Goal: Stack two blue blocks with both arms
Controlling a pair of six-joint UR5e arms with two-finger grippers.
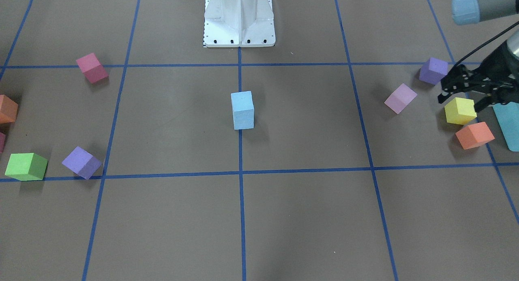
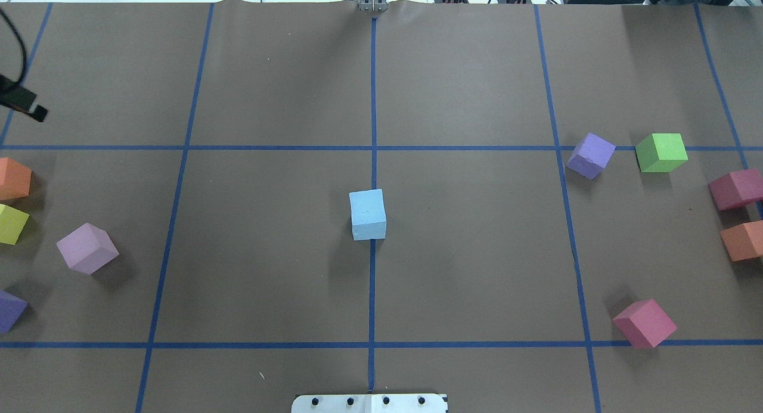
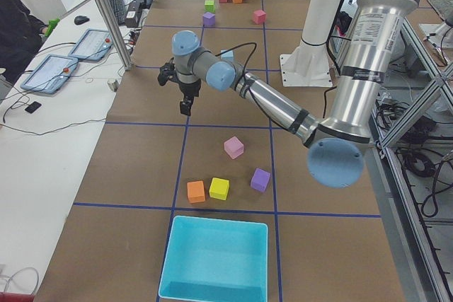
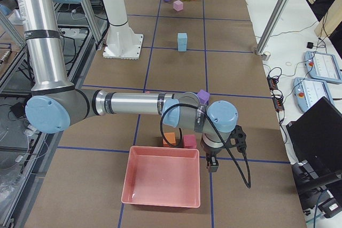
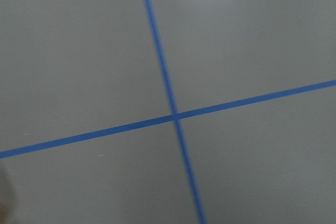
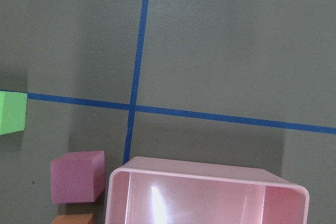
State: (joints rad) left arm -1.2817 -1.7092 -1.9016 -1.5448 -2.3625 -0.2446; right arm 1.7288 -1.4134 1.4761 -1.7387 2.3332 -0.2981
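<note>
The two blue blocks point(image 1: 242, 110) stand in the middle of the tabletop point(image 1: 308, 216). They look to be one on top of the other, making a column about twice a cube's height, though I can't pick out the seam. By that reckoning the stacking is done, and the danger now is knocking it down.

The left claw point(image 1: 462, 101) hangs at the left end, raised off the tabletop. Its fingers are spread with nothing between them, and it is well apart from the stack. The right claw point(image 4: 211, 161) is far off at the other end, just beside the pink tray point(image 4: 160, 180). It is wide open.

What worries me:
- **Light stack:** The foam is light and the column is narrow. A forearm or elbow swinging low across the centre could tip the top block off.
- **Cable:** The black cable point(image 1: 486, 43) loops off the left wrist. If that arm passed close over the stack, the slack could brush it.
- **Alignment:** The top block may not sit square on the lower one. If so, a bump to the tabletop could be enough to shift it.
- **Loose cubes:** Each claw has loose coloured cubes near it. A low move on either side could scatter them, perhaps toward the centre.
</note>
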